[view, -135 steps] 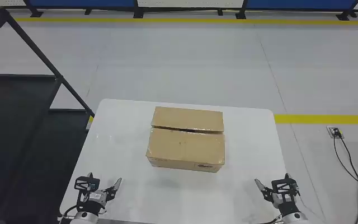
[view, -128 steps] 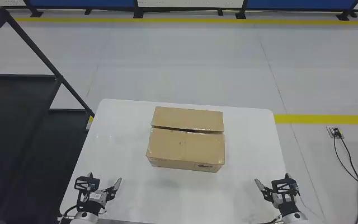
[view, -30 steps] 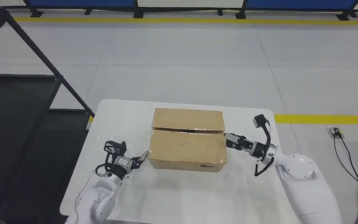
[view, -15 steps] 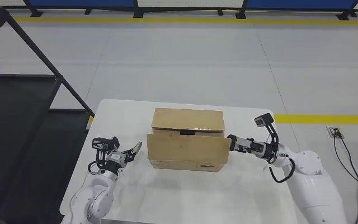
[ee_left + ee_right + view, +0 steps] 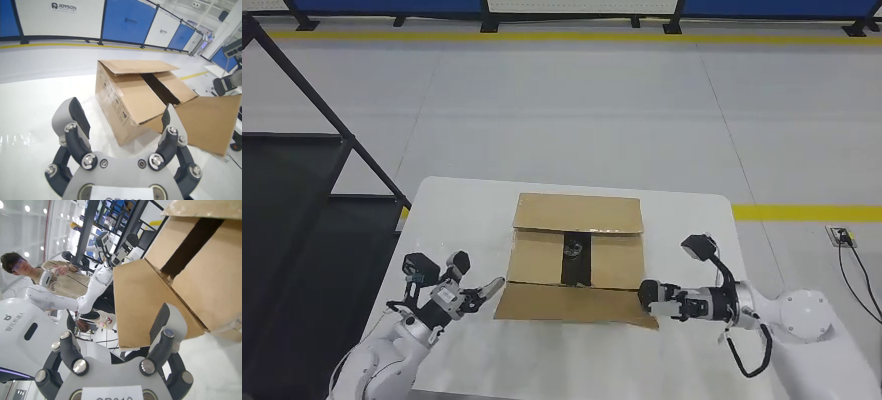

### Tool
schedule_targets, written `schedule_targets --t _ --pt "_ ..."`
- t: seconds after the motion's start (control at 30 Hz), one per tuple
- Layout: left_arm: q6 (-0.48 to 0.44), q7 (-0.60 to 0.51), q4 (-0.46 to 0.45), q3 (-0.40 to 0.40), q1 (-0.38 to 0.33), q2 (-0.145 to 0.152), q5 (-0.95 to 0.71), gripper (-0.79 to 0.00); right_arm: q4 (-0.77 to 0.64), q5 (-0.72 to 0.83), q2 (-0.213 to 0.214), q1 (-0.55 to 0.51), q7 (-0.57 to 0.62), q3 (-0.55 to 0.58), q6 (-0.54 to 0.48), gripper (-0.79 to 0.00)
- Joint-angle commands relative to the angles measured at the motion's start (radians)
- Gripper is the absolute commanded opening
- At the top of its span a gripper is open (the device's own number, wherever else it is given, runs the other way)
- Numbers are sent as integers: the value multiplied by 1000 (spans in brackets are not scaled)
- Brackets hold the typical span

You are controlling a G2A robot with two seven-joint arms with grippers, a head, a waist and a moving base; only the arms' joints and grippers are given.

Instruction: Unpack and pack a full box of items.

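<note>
Swung the near flap [image 5: 572,302] of the box [image 5: 582,212] down and out flat over the tabletop [image 5: 447,225], baring a dark gap [image 5: 573,258] between the inner flaps [image 5: 538,258]. Brought the right gripper [image 5: 648,297] back from the box's right side to the flap's right corner, the left gripper [image 5: 490,290] beside its left corner

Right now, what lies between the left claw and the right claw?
The front flap of the box, folded out toward the robot, spans the stretch between left claw and right claw; the top view shows it.

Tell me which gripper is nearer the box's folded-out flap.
Right. The right gripper straddles one corner of the flap; the left gripper sits just off its opposite end.
</note>
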Motion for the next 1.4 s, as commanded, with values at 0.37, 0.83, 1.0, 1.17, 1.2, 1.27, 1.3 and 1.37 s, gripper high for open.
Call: schedule_targets --t 0.37,0.83,1.0,1.17,1.2,1.27,1.3,1.37 --pt "-113 -157 87 54 -61 17 87 0 170 241 27 121 -62 -111 105 0" --pt "-113 -157 87 54 -61 17 87 0 169 280 15 146 -138 -148 220 0" --pt "-105 -153 85 55 -58 16 88 0 240 328 -13 217 -233 -219 321 0" --pt "-80 -130 59 66 -45 18 119 0 325 315 -38 287 -340 -275 390 0" --pt "-75 -124 57 68 -43 18 119 0 343 316 -42 299 -345 -284 404 0" --pt "-67 -112 54 71 -40 19 116 0 379 317 -50 321 -367 -297 413 0" --pt "-65 -109 53 72 -39 19 115 0 396 307 -55 334 -390 -305 422 0" --pt "-61 -105 54 73 -37 20 112 0 414 312 -65 351 -417 -319 413 0"
